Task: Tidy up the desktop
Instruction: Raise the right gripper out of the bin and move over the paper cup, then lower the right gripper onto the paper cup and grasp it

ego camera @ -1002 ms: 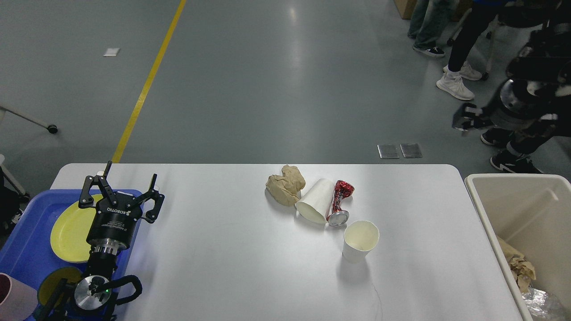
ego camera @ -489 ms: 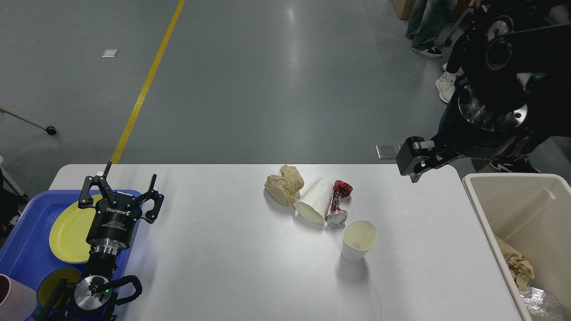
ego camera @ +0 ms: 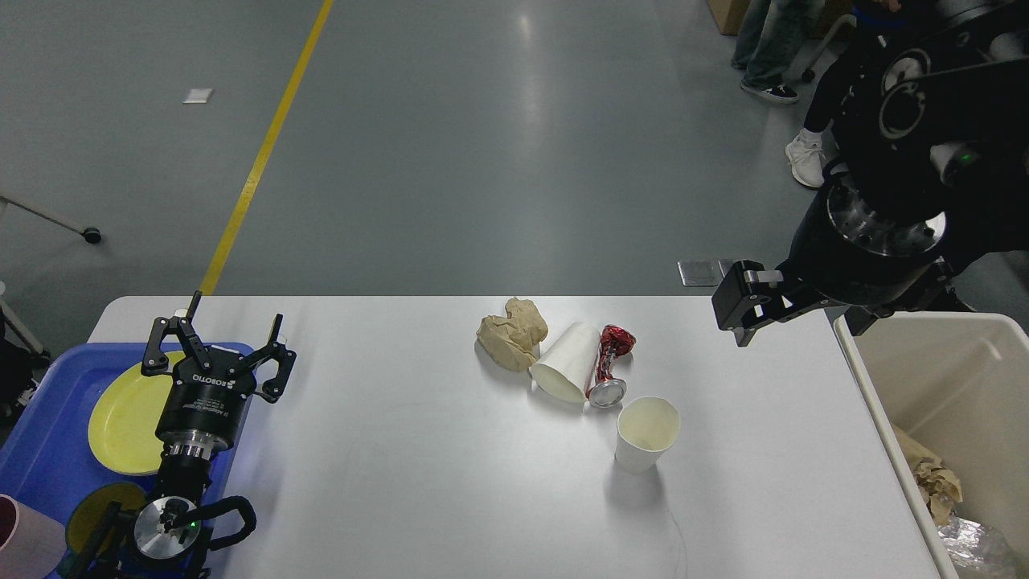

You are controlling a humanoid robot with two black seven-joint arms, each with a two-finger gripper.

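Note:
The white desktop [ego camera: 402,482] carries a cluster of litter at its middle: a crumpled brown paper ball [ego camera: 510,334], a white paper cup lying on its side [ego camera: 565,362], a crushed red can [ego camera: 611,366] and an upright white paper cup [ego camera: 645,433]. My left gripper [ego camera: 221,338] is open and empty at the desktop's left edge, over the rim of the blue tray. My right gripper [ego camera: 744,304] hovers above the desktop's far right corner, right of the litter. It is open, its two fingers spread wide apart.
A blue tray [ego camera: 40,450] at the left holds a yellow plate [ego camera: 129,418] and a pink cup [ego camera: 24,547]. A beige bin [ego camera: 924,378] with paper and foil scraps stands off the right edge. People's legs [ego camera: 812,104] are at the far right.
My right arm has swung in from the far right, and its gripper now hangs over the desktop's far right corner, slightly higher than before. The left arm and the litter have not moved.

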